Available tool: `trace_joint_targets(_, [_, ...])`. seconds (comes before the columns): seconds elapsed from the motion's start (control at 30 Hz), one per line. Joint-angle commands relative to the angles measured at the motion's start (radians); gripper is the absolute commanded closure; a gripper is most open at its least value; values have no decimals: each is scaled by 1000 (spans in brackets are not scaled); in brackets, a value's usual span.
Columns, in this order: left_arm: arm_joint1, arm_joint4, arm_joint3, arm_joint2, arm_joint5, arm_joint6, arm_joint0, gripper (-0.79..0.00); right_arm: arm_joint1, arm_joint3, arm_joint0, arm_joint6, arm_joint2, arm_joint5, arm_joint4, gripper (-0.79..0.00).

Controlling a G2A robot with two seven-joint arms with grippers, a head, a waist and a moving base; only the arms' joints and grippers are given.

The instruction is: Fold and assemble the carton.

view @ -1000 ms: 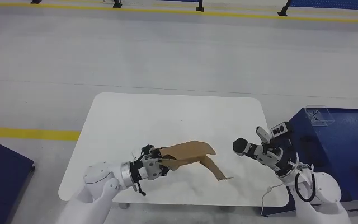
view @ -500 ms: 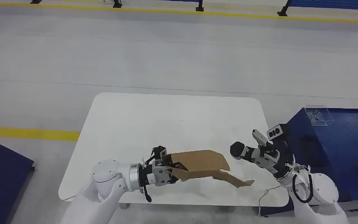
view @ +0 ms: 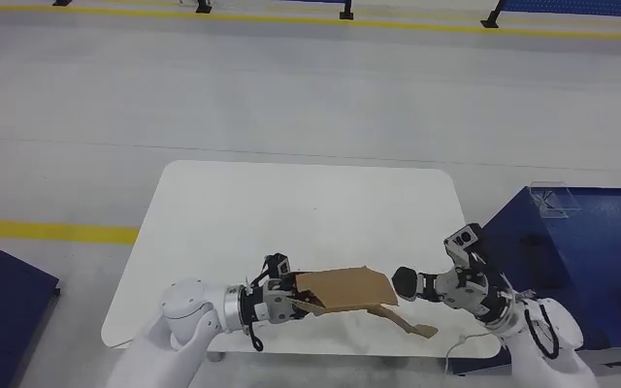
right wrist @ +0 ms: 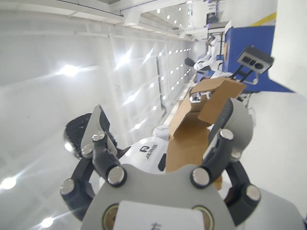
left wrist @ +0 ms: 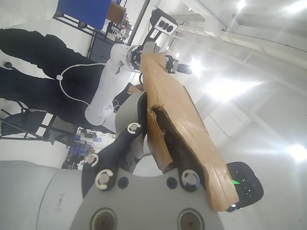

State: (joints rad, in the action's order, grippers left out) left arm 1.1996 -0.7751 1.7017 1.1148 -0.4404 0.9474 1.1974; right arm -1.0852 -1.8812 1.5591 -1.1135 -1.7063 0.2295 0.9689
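A flattened brown carton [view: 344,288] hangs well above the white table [view: 291,204] near its front edge. My left gripper [view: 283,297] is shut on its left end. In the left wrist view the cardboard [left wrist: 172,106] is pinched between the jaws of the left gripper [left wrist: 153,123]. A loose flap [view: 408,323] droops from the carton's right underside. My right gripper [view: 403,283] stands open at the carton's right end. In the right wrist view the carton [right wrist: 189,142] lies beyond the open fingers of the right gripper [right wrist: 164,110].
A blue bin [view: 572,233] stands beside the table's right edge, close behind the right arm. Another blue object [view: 19,291] sits on the floor at the left. The table's back half is bare.
The left gripper carried the carton rightward and toward the front edge, levelling it. The right gripper came left and forward until it was close to the carton's right end.
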Motion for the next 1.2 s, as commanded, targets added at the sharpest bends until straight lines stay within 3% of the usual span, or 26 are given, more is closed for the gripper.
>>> trace_joint_targets(0.0, [0, 3, 1, -6, -1, -5, -2, 0, 3, -2, -3, -31, 2, 71, 49, -785])
trace_joint_targets(0.27, [-3, 16, 15, -26, -3, -14, 0, 0, 6, -29, -10, -55, 47, 225, 154, -785])
trace_joint_targets(0.63, [-9, 19, 21, -37, -1, -12, 6, 0, 10, -61, -27, 33, 110, 224, 78, -785])
trace_joint_targets(0.67, [-10, 20, 22, -38, -3, -13, 7, 0, 10, -64, -29, 39, 114, 225, 70, -548])
trace_joint_targets(0.7, [-10, 21, 23, -39, -4, -14, 7, 0, 11, -67, -30, 40, 117, 226, 60, -376])
trace_joint_targets(0.87, [-12, 25, 21, -49, -13, -19, 7, 0, 17, -73, -29, 37, 124, 238, 29, -336])
trace_joint_targets(1.07, [-14, 29, 13, -61, -40, -39, 0, 0, 25, -78, -25, 37, 120, 246, -21, -108])
trace_joint_targets(1.1, [-14, 29, 13, -63, -44, -41, -2, 0, 26, -79, -24, 36, 121, 249, -30, 0])
trace_joint_targets(1.17, [-14, 29, 11, -65, -50, -45, -5, 0, 30, -78, -25, 43, 121, 254, -60, 0])
